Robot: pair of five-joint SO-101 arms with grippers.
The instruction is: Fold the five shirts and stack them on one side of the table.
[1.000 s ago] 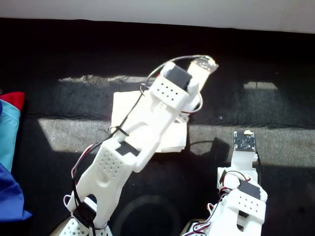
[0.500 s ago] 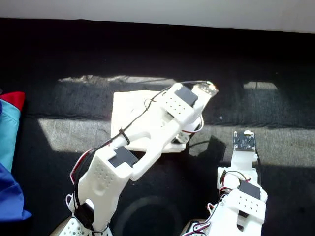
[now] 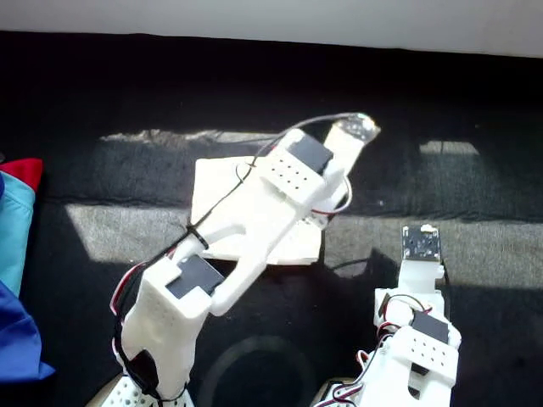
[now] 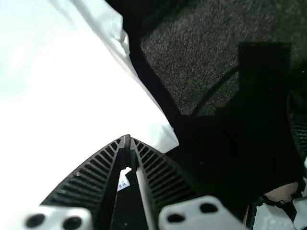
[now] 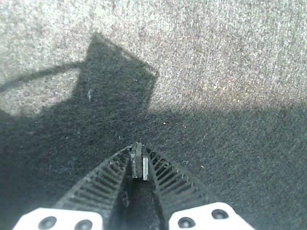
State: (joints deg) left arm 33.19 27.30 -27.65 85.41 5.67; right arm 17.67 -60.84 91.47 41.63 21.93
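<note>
Left gripper (image 4: pixel 127 140) hangs over the folded white shirt (image 4: pixel 57 96), jaws pressed together — right gripper (image 5: pixel 139 146) likewise closed above the dark table (image 5: pixel 216 72)

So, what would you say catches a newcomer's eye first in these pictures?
First, the left arm, stretched diagonally over a folded white shirt that lies sunlit in the middle of the dark table. After that, the red, teal and blue shirts bunched at the high view's left edge, and the right arm folded low at the near right.
</note>
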